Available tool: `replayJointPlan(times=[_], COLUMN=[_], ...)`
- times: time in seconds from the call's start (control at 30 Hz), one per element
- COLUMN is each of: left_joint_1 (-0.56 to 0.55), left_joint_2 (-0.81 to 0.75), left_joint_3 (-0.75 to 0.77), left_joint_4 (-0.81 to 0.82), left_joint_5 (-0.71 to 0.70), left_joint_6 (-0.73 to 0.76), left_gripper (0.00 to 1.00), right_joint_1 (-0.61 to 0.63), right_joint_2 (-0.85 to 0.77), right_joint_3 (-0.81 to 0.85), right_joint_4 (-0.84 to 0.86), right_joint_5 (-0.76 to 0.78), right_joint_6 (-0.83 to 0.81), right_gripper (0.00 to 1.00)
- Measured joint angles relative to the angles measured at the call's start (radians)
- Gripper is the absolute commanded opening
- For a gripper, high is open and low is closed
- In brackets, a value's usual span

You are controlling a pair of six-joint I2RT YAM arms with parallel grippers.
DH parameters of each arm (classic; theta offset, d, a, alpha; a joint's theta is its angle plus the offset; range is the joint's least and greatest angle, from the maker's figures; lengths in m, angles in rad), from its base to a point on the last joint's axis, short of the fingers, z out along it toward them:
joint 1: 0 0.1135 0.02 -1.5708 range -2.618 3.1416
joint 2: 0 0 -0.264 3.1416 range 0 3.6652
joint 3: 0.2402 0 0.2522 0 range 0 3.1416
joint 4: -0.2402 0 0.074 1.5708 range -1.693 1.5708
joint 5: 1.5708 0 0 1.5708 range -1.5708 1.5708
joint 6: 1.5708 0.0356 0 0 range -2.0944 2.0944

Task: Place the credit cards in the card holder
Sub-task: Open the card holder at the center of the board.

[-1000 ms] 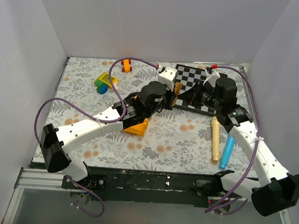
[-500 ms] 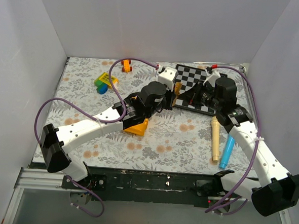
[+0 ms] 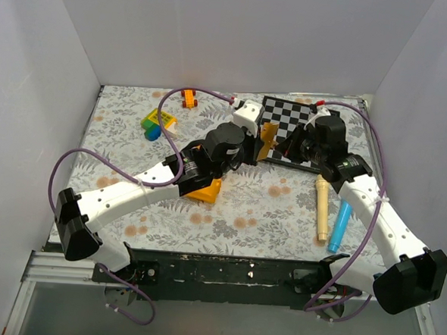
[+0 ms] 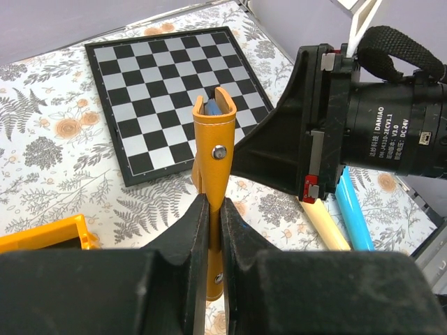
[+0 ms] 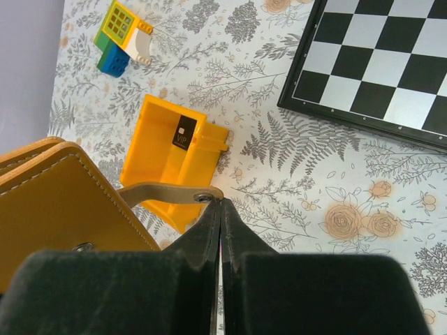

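2 white arms [image 3: 131, 194] have black joints [image 3: 226, 142], purple cables [image 3: 78, 155], black left claw [image 4: 209, 220] and right claw [image 5: 220, 227].

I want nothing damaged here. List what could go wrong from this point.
1. The right gripper is shut on only the thin strap of the wallet, while the left gripper pinches its body. A pull apart might strain the strap or let it slip out.
2. The black card lies flat inside the yellow bin and both grippers are occupied, so neither seems free to fetch it. The bin's walls may also hinder a grasp.
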Motion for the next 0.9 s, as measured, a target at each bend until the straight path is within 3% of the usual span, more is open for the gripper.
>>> replayJointPlan(times=[0.23,0.37,0.5,0.7,0.9], left_joint_1=[0.0,0.005,0.038,0.114,0.193], left_joint_2=[0.0,-0.006,-0.011,-0.039,-0.092], left_joint_3=[-0.007,-0.039,-0.072,-0.132,-0.199], left_joint_4=[0.01,0.027,0.031,0.036,0.087], left_joint_5=[-0.012,-0.023,0.007,0.093,0.297], left_joint_6=[0.0,-0.001,-0.031,-0.088,-0.127], left_gripper=[0.0,0.0,0.0,0.0,0.0], right_joint_1=[0.0,-0.021,-0.048,-0.093,-0.133], right_joint_2=[-0.001,-0.019,-0.075,-0.157,-0.192], right_joint_3=[0.0,-0.008,-0.056,-0.134,-0.167], right_joint_4=[-0.02,-0.008,0.038,0.132,0.267], right_joint_5=[0.047,0.02,-0.03,-0.166,-0.341], right_joint_6=[-0.018,-0.025,-0.021,-0.014,0.005], right_gripper=[0.02,0.37,0.52,0.53,0.57])
